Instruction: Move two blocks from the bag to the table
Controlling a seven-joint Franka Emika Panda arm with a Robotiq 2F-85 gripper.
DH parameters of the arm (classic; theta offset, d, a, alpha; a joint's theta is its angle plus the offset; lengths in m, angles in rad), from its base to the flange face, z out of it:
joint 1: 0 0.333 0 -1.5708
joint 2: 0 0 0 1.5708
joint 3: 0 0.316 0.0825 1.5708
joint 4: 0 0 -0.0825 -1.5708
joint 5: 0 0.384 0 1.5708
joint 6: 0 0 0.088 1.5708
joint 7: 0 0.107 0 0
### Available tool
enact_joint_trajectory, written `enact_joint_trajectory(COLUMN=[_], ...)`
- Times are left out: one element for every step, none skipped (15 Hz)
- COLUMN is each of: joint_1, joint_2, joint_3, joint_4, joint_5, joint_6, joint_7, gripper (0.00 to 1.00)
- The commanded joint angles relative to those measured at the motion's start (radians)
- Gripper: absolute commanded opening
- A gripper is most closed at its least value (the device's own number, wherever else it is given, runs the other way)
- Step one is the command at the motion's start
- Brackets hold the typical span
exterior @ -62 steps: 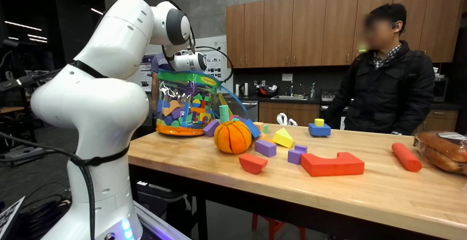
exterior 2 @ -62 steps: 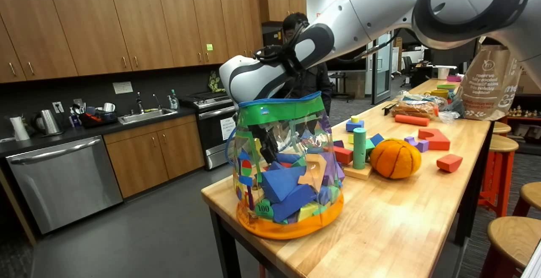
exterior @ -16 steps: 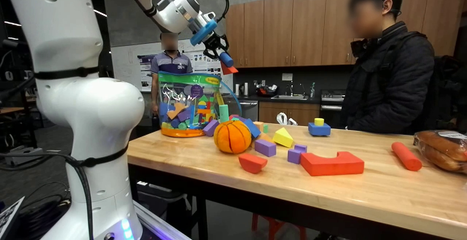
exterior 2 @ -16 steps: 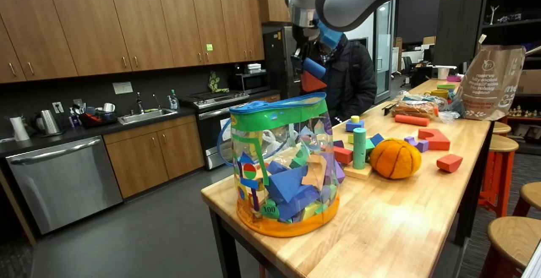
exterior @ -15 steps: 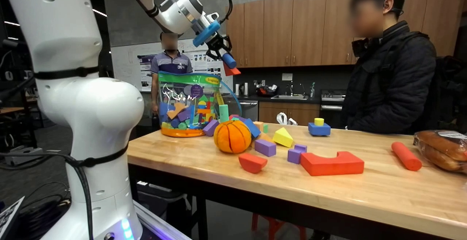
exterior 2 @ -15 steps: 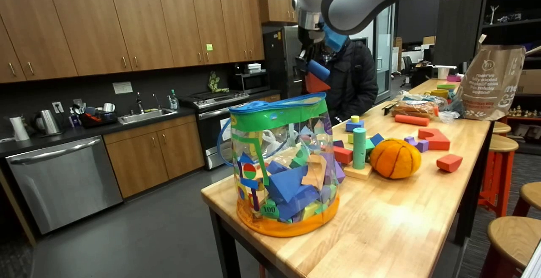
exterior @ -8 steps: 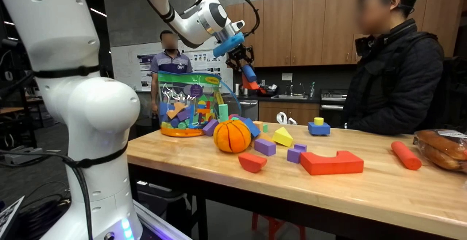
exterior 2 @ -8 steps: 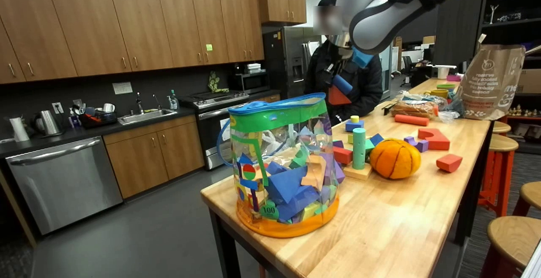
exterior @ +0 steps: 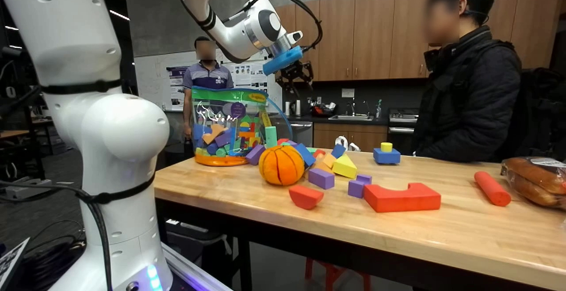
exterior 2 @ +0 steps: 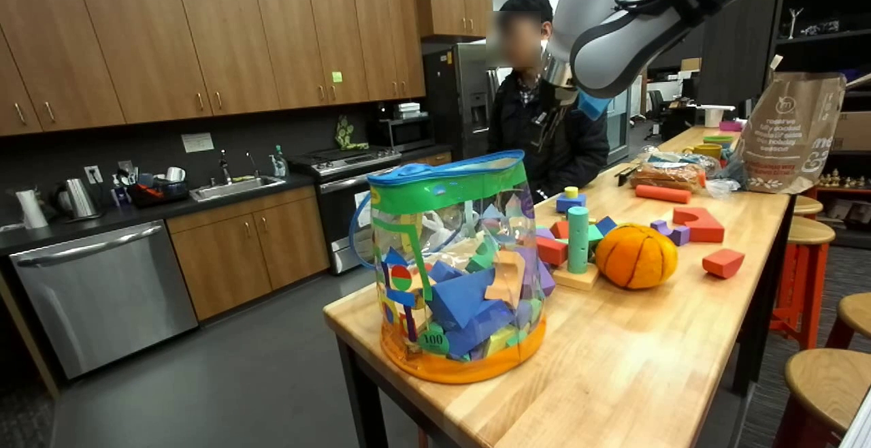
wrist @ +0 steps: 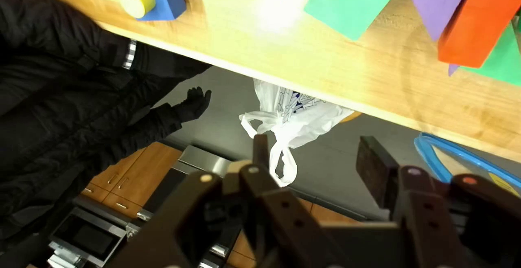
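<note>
The black two-fingered tool [wrist: 313, 158] is spread apart, holding nothing, near one long edge of the light-wood bench [exterior 2: 612, 366]. The clear plastic bag [exterior 2: 408, 197] of coloured blocks [exterior 2: 463, 295] stands by a bench corner. With release apparently done, retreat straight up, clearing the bag's blue trim [wrist: 428, 154].

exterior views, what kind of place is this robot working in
Likely a kitchen area inside a lab or office: both exterior views show a sink and a stove, while a robot arm stands at the wooden table.
</note>
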Motion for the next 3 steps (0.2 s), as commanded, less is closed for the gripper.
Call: enact_joint_trajectory(joint_1=[-0.020, -0.020, -0.020], joint_2=[0.000, 0.000, 0.000], joint_3=[0.018, 0.018, 0.018], joint_4=[0.001, 0.001, 0.001], joint_5=[0.011, 0.011, 0.011], joint_6=[0.000, 0.000, 0.000], joint_7=[-0.009, -0.009, -0.009], gripper=[0.59, 0.59, 0.59])
